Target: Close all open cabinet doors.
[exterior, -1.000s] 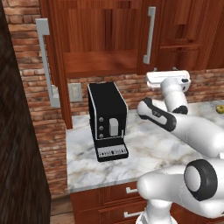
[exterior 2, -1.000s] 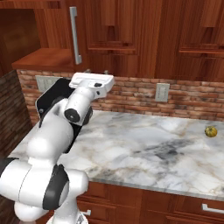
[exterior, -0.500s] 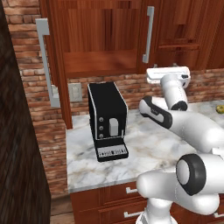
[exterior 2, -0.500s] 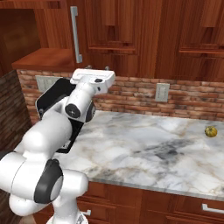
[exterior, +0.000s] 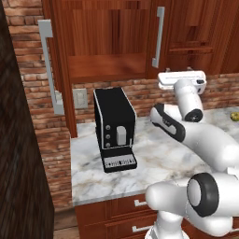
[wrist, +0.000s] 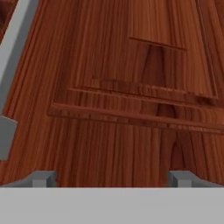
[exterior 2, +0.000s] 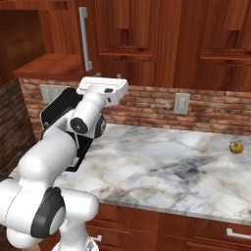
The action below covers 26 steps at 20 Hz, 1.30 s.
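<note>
One cabinet door (exterior: 59, 70) stands swung out at the left, seen almost edge-on, its long grey handle (exterior: 49, 65) facing outward. The open cabinet (exterior: 109, 42) behind it shows a bare shelf. To its right a shut cabinet door (exterior: 175, 32) carries a vertical bar handle (exterior: 158, 37); this handle (exterior 2: 85, 39) also appears from the other side. My gripper (exterior 2: 108, 76) is raised close to the lower part of that shut door (wrist: 131, 87), open, with nothing between its fingertips (wrist: 43, 178). The door's handle (wrist: 13, 57) lies at the left of the hand view.
A black coffee machine (exterior: 114, 128) stands on the marble counter (exterior 2: 162, 166) under the open cabinet, left of my arm. A small yellow-green fruit (exterior 2: 237, 147) lies at the counter's far right. Brick backsplash with outlets (exterior 2: 181, 103); drawers (exterior: 140, 203) below.
My hand has risen a little toward the lower edge of the shut door. The doors have not moved.
</note>
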{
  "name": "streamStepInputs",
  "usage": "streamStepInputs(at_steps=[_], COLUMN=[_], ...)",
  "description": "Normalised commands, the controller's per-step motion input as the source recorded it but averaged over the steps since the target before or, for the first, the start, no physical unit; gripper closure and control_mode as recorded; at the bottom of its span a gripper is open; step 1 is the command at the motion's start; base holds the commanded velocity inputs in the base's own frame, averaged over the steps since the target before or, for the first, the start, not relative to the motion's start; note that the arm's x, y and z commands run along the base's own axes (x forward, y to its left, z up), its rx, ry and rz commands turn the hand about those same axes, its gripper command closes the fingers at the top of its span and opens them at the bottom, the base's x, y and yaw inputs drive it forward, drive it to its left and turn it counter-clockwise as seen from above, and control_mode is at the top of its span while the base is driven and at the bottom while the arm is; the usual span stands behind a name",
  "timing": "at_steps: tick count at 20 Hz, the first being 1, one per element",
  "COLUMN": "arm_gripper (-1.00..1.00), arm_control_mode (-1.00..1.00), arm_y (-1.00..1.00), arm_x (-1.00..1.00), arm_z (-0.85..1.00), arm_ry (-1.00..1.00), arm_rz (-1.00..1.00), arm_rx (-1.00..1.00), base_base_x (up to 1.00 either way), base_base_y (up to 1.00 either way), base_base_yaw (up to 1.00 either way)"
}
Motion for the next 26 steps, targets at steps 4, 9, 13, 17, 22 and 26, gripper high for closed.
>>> streamStepInputs(at_steps=[4, 9, 13, 17, 22, 26], arm_gripper=[-1.0, -1.0, -1.0, -1.0, -1.0, -1.0], arm_control_mode=[-1.0, -1.0, -1.0, -1.0, -1.0, -1.0], arm_y=[0.0, 0.0, 0.03, 0.04, 0.14, 0.46], arm_x=[-0.76, -0.9, -0.96, -1.0, -0.99, -0.82], arm_z=[0.31, 0.37, 0.38, 0.23, 0.22, 0.22], arm_ry=[0.09, 0.12, 0.17, 0.22, 0.24, 0.17], arm_rz=[-0.02, -0.05, -0.06, -0.05, -0.05, 0.0], arm_rx=[0.0, 0.0, 0.0, 0.0, 0.0, 0.0], base_base_x=[0.0, 0.0, 0.0, 0.0, 0.0, 0.0], base_base_y=[0.0, 0.0, 0.0, 0.0, 0.0, 0.0], base_base_yaw=[0.0, 0.0, 0.0, 0.0, 0.0, 0.0])
